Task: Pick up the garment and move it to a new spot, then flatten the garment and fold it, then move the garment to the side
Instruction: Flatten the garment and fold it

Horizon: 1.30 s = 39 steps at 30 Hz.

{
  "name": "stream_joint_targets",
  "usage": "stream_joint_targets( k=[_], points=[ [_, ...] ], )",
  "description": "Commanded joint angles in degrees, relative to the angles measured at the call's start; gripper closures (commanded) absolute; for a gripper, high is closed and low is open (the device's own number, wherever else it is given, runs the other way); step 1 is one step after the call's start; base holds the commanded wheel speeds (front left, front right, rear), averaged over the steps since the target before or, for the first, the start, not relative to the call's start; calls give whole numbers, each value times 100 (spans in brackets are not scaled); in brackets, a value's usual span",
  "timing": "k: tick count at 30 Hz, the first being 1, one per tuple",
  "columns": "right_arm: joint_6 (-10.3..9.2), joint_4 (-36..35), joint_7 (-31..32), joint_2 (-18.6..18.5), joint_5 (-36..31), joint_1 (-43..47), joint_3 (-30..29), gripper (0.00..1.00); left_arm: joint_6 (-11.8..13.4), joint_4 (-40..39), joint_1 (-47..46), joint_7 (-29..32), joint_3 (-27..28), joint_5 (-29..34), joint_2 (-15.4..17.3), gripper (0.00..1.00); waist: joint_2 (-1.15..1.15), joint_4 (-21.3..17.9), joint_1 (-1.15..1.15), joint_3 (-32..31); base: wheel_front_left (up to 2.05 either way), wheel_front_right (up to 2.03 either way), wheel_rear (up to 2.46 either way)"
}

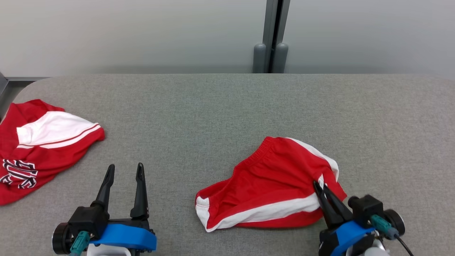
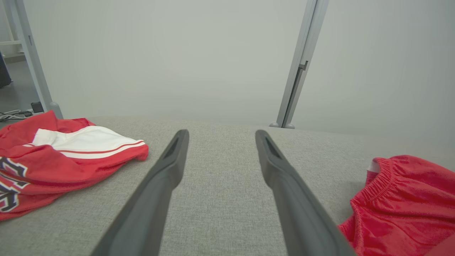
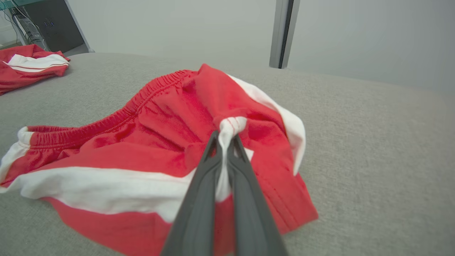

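Right gripper (image 1: 319,185) clamped on a small white-trimmed fold of the red shorts (image 1: 263,185), which lie crumpled on the near right of the grey worktop (image 1: 227,103).
Only a thin pinch of cloth sits between the closed fingers, close to their tips, so a quick lift could pull it free. If the pinch has caught just one layer, the shorts would likely hang in a twisted bunch and be harder to spread flat. The left gripper (image 1: 126,167) stands wide open and empty, well apart from the shorts, so it gives no second hold yet. A red and white jersey (image 1: 42,153) lies at the far left, and setting the shorts down there could tangle the two. The shorts are red with white side stripes and hem trim and a gathered elastic waistband, doubled over on themselves rather than flat.
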Motion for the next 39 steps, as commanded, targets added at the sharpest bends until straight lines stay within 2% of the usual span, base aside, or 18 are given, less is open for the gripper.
stream_joint_targets(
  k=[1,2,3,5,23,29,39],
  points=[
    [1,-301,-20,91,-57,413,-164,100,-20,-6,67,-17,26,5,-3,0,0,-45,1,-34,0,0,0],
    [1,-420,-20,127,-49,581,-227,100,-24,-13,82,-17,35,1,-5,0,0,-64,1,-43,0,0,0],
    [1,-509,-21,152,-77,739,-289,91,-31,-7,102,-17,32,4,-4,0,0,-77,1,-59,0,0,0],
    [1,-672,-21,205,-38,938,-367,0,-33,-4,148,-17,16,16,-4,0,0,-100,1,-92,0,0,0],
    [1,-2419,-21,313,51,1501,-928,0,-75,7,293,-17,23,93,-3,0,0,-109,1,-385,0,0,0],
    [1,-2604,-21,313,17,1761,-860,0,-83,-22,373,-17,70,114,-3,0,0,-59,1,-418,0,0,0],
    [1,-2525,-21,312,16,1735,-809,0,-110,-12,296,-17,163,162,-3,0,0,-24,1,-354,0,0,0]
  ],
)
